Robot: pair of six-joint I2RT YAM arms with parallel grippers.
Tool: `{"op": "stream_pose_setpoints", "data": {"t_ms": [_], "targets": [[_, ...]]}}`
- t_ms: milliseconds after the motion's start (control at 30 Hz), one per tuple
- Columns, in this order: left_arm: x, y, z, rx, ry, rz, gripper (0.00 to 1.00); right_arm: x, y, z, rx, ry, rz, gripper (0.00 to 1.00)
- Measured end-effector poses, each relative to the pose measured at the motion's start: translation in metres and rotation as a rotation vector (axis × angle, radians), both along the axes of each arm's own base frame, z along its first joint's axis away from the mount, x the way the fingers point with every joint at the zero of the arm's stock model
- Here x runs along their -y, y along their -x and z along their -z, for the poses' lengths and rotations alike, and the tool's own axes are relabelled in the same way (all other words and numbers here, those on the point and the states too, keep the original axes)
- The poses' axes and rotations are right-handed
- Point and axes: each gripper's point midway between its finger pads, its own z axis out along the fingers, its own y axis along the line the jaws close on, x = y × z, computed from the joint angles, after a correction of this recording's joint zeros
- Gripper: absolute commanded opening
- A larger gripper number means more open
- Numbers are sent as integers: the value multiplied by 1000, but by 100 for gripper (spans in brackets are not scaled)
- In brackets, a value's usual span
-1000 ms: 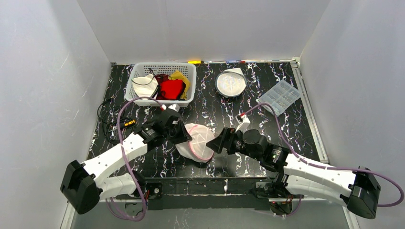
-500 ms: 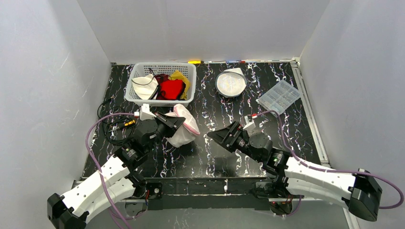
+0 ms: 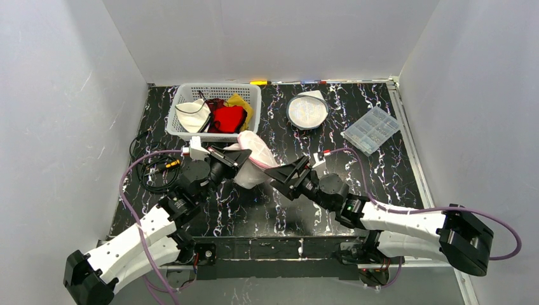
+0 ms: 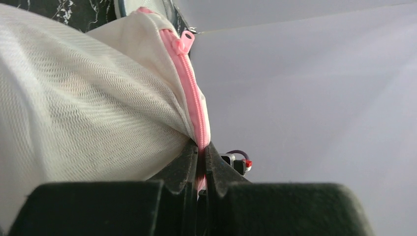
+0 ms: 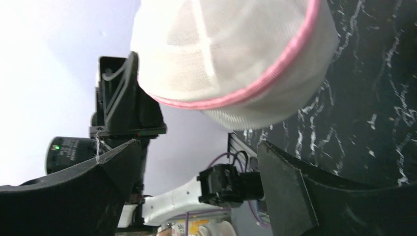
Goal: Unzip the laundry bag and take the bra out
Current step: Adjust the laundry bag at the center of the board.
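The laundry bag (image 3: 255,162), white mesh with a pink zipper (image 4: 194,101), hangs lifted off the black marbled table just in front of the basket. My left gripper (image 3: 236,159) is shut on the zipper seam (image 4: 200,147), and the pink zipper pull (image 4: 186,41) stands further up the seam, away from the jaws. My right gripper (image 3: 280,174) is open just right of the bag. In the right wrist view the bag (image 5: 231,54) bulges above the spread fingers (image 5: 196,145), with nothing between them. The bra is hidden.
A white basket (image 3: 182,95) with red, yellow and white clothes stands at the back left. A round white mesh item (image 3: 307,110) and a clear plastic box (image 3: 371,129) lie at the back right. Black cables (image 3: 147,169) coil at the left edge.
My left arm has carried the bag from the near middle of the table back towards the basket. My right gripper, still open, has followed it leftwards and now sits close beside it.
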Motion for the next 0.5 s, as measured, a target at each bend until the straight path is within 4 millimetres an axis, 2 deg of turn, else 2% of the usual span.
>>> {"op": "stream_pose_setpoints", "data": {"t_ms": [200,367,500], "targets": [[6,-1,0,27,12,15,0,-4,-13,-19,13,-57,55,85],[12,1,7,26,-2,33,0,-8,-19,-8,-7,-44,75,75],[15,3,7,45,-14,46,0,-10,-22,-2,-26,-40,91,75]]}}
